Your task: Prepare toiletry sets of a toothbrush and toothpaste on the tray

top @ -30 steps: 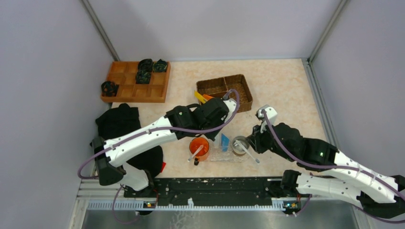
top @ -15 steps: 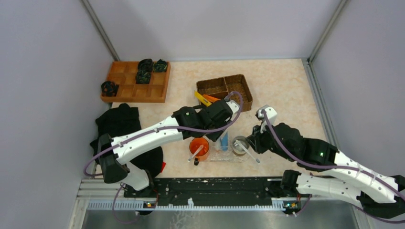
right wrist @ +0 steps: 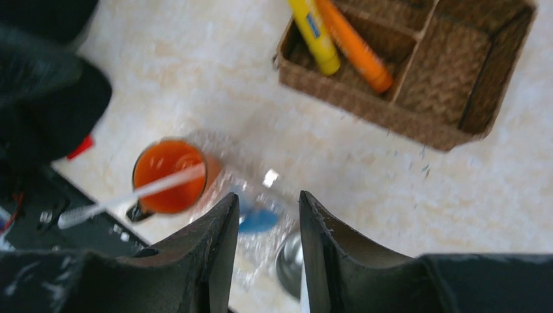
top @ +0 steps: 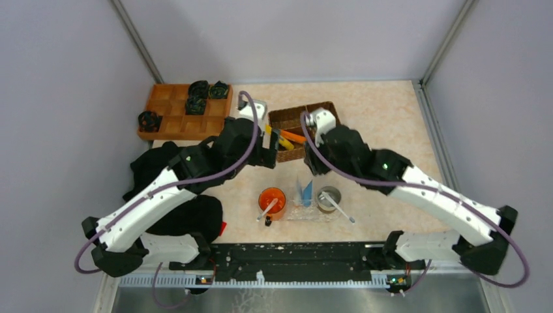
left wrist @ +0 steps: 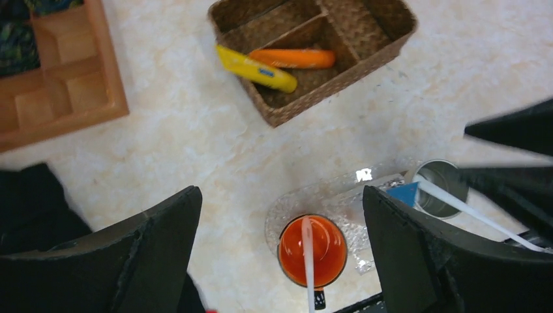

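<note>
I am aiming the wide-open left gripper [left wrist: 280, 195] at the yellow tube [left wrist: 255, 68] in the basket [left wrist: 313, 94], squaring the jaws across it, while the right gripper [right wrist: 264, 202], barely parted and empty, is hovering near the basket.

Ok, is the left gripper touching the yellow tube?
Apart. The left wrist view shows table between the open left gripper and the yellow tube in the basket.
</note>
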`<state>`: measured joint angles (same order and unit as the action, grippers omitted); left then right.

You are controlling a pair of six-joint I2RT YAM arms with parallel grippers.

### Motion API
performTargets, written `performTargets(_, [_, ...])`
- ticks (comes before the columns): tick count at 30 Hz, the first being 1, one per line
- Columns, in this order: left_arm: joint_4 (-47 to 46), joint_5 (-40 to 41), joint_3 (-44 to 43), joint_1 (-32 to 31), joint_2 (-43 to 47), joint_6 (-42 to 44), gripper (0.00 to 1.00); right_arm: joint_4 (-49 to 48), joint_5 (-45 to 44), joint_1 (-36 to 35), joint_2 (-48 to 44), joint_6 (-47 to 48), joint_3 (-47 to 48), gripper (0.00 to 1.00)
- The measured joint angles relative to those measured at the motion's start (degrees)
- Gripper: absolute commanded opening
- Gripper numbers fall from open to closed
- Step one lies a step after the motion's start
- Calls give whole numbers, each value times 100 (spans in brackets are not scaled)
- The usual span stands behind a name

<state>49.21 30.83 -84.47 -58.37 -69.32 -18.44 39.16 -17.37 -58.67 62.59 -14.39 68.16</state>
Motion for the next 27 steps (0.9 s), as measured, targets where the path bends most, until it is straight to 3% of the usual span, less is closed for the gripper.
performTargets(4, [-15,-131,710,444,457,-404,99,-304,535,866,1113,503,916,34])
performTargets(7, [-7,-404,1287,487,603,-688,99,-284,723,1298,2208,1038,1904,24])
performTargets(10, [-44,-704,1773,492,710,-931,99,-295,831,1401,3338,1650,2758,24])
performTargets(13, [-94,-1029,2260,551,922,-1163,99,-310,850,1390,4116,2107,2907,24])
performTargets(18, [-269,-1484,2852,946,1388,-1427,99,-92,1016,1425,5071,2549,3027,25])
performTargets(27, [-1069,-2997,3748,2747,1672,-1311,99,-149,1198,1602,5530,2833,3659,29])
